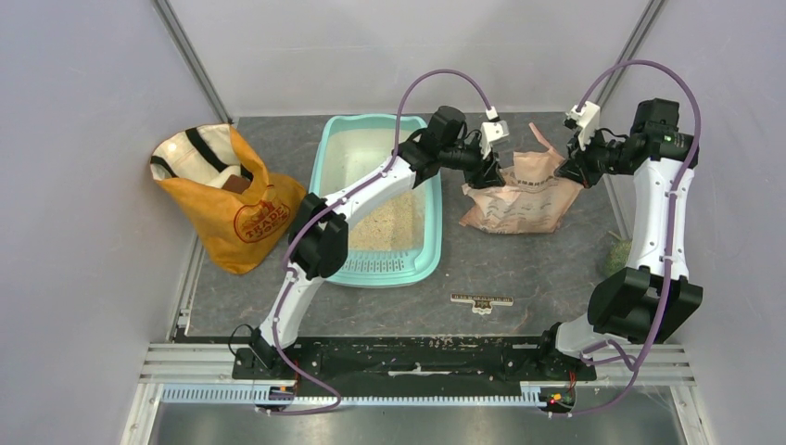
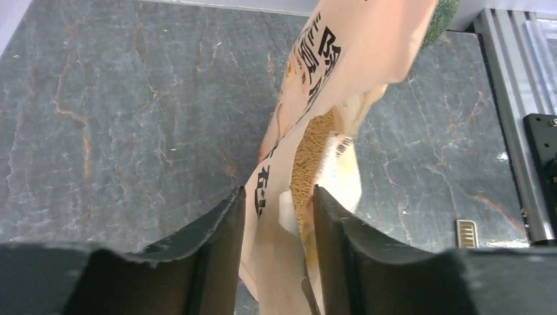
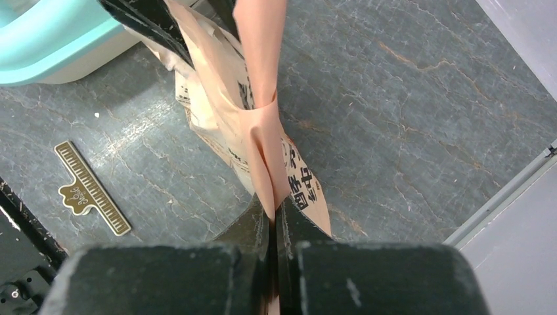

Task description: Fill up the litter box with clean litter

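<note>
Overhead: litter box [image 1: 389,267] left of paper bag [image 1: 524,199] on worktop [image 1: 556,269], long axis running away from the bases, clean litter [image 1: 394,227] heaped toward the grated near end. Left claw [image 1: 488,175] nearer the box, right claw [image 1: 566,171] at the bag's right end.

Left wrist: left claw opening around a bag fold.

Right wrist: right claw pinched tight on the bag edge, box up-left.
</note>
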`<action>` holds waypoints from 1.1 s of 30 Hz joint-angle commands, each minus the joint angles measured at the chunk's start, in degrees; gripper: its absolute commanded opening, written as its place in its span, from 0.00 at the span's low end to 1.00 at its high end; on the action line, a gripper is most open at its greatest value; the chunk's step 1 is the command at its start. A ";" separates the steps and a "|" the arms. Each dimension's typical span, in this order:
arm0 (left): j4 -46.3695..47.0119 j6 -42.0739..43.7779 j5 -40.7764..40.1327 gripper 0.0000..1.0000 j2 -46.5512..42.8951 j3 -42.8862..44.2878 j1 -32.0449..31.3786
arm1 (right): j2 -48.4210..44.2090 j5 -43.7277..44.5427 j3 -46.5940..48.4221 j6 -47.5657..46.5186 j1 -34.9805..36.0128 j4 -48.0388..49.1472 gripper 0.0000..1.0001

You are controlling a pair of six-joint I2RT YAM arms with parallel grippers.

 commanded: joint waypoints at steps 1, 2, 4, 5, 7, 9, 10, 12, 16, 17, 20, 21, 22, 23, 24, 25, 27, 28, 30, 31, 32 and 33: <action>5.66 -3.09 -2.28 0.65 0.76 -0.11 -0.25 | -0.88 -5.68 4.41 -2.62 -0.20 -0.76 0.00; 6.09 -4.62 0.23 0.77 0.62 -0.07 -0.12 | -0.72 -5.58 4.63 -2.59 -0.24 -0.97 0.00; 5.94 -6.18 7.57 0.88 0.34 -0.08 -0.06 | -0.13 -4.89 5.27 -2.10 -0.20 -0.99 0.00; 5.96 -6.80 9.78 0.88 -0.03 -0.38 -0.20 | 0.28 -4.39 5.66 -1.48 -0.20 -0.87 0.00; 6.24 -7.88 11.74 0.89 -0.85 -1.36 -0.50 | 0.98 -3.10 6.51 -0.62 -0.20 -0.77 0.00; 6.25 -7.13 10.98 0.89 -1.25 -2.16 -1.06 | 0.86 -2.96 6.50 -0.45 -0.27 -0.64 0.00; 6.00 -6.00 9.18 0.89 -1.14 -2.41 -1.41 | 0.61 -3.13 6.22 -0.05 -0.25 -0.16 0.00; 5.82 -4.00 6.63 0.90 -0.37 -2.46 -2.15 | 0.22 -3.78 5.84 0.52 -0.20 0.52 0.00; 9.70 -6.57 0.28 0.89 2.65 -0.58 -3.23 | 0.17 -3.83 5.82 0.68 -0.26 0.21 0.00; 11.71 -8.76 -1.52 0.84 3.12 -0.59 -3.23 | 0.15 -3.82 5.75 0.20 -0.28 -0.17 0.00; 15.05 -10.88 -4.56 0.53 4.63 -0.20 -3.32 | -0.17 -3.52 5.77 -1.00 -0.29 -1.68 0.00; 15.66 -10.92 -5.64 0.37 4.85 -0.58 -3.41 | -0.16 -3.25 5.81 -1.30 -0.29 -2.09 0.00; 15.98 -10.88 -6.73 0.23 4.91 -0.93 -3.35 | -0.14 -2.92 5.98 -1.97 -0.36 -3.00 0.00; 16.29 -10.92 -7.42 0.08 4.85 -1.53 -3.24 | -0.06 -2.60 6.18 -2.54 -0.46 -3.81 0.00; 16.96 -11.01 -7.20 0.02 4.66 -2.09 -3.03 | -0.02 -2.06 6.48 -3.37 -0.63 -5.01 0.01; 17.90 -11.52 -6.65 0.02 4.35 -2.96 -2.81 | 0.15 -1.54 6.83 -4.44 -0.93 -6.53 0.04; 21.39 -13.54 -5.81 0.02 3.30 -5.35 -2.32 | 0.44 -0.32 7.64 -7.44 -1.92 -10.14 0.07; 23.96 -15.71 -5.69 0.02 2.63 -6.99 -2.05 | 0.68 0.15 8.24 -9.55 -2.53 -12.67 0.08; 27.18 -17.06 -5.29 0.02 1.76 -8.81 -1.70 | 1.54 0.89 9.69 -13.74 -3.87 -17.85 0.10; 27.41 -17.04 -5.27 0.02 1.56 -9.06 -1.65 | 1.97 1.26 10.28 -15.80 -4.59 -20.45 0.11; 27.58 -17.07 -5.12 0.02 1.42 -9.16 -1.59 | 2.26 2.11 10.66 -17.73 -5.04 -22.66 0.11; 27.45 -16.92 -5.11 0.02 1.30 -9.10 -1.48 | 2.60 3.03 10.60 -19.61 -5.46 -24.73 0.11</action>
